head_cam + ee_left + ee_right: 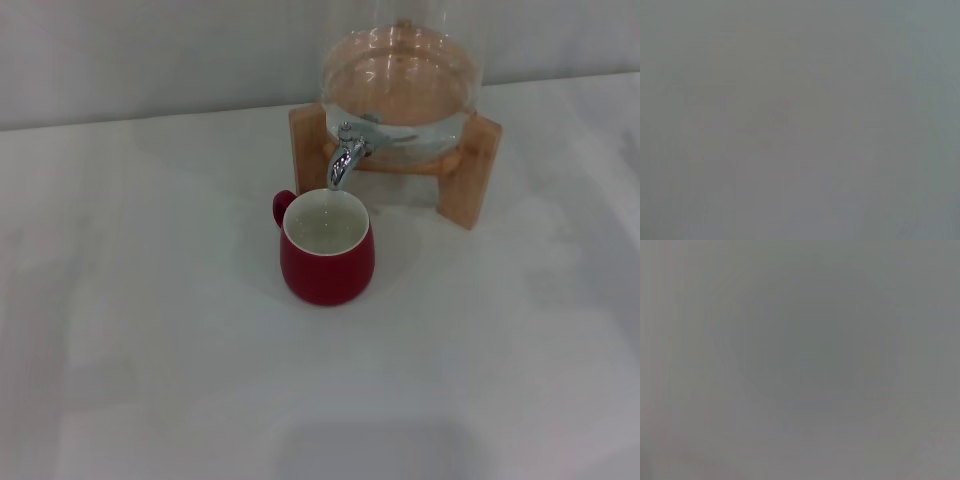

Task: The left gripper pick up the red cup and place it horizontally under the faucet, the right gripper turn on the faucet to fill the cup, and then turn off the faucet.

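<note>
Where white table [150,350] spreads, red cup [327,262] under faucet [345,160]

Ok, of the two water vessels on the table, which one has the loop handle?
The red cup, squat with a white inside; its handle sticks out at the rim. The glass jar behind it sits in a wooden stand and carries the faucet instead.

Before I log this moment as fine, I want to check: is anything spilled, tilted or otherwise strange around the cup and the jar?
Nothing stands out. The red cup stands upright on the white table, its mouth right under the faucet spout. No puddle shows around it. The glass jar sits level in its wooden stand. Neither gripper is in view.
</note>
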You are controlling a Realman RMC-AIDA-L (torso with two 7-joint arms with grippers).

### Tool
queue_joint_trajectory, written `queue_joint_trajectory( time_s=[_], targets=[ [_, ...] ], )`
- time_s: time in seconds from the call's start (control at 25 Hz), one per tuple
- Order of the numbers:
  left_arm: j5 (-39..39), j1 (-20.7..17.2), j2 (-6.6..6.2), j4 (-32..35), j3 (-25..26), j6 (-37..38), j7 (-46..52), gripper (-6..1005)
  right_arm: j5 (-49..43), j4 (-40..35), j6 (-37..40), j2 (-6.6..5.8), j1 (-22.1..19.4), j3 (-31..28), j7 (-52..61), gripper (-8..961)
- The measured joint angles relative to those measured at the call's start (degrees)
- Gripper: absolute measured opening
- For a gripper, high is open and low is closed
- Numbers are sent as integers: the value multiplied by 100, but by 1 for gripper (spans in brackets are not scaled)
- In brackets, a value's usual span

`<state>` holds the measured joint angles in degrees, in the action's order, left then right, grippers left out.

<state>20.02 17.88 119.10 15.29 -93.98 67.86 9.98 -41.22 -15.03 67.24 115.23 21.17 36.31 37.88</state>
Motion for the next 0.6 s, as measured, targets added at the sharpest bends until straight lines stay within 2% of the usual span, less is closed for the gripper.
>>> queue_joint_trajectory(
  time_s=[0.6],
  targets=[
    [2,5,-1,0,-7,-10,-15,881,0,9,0,0,-7,6,0,872]
  ],
)
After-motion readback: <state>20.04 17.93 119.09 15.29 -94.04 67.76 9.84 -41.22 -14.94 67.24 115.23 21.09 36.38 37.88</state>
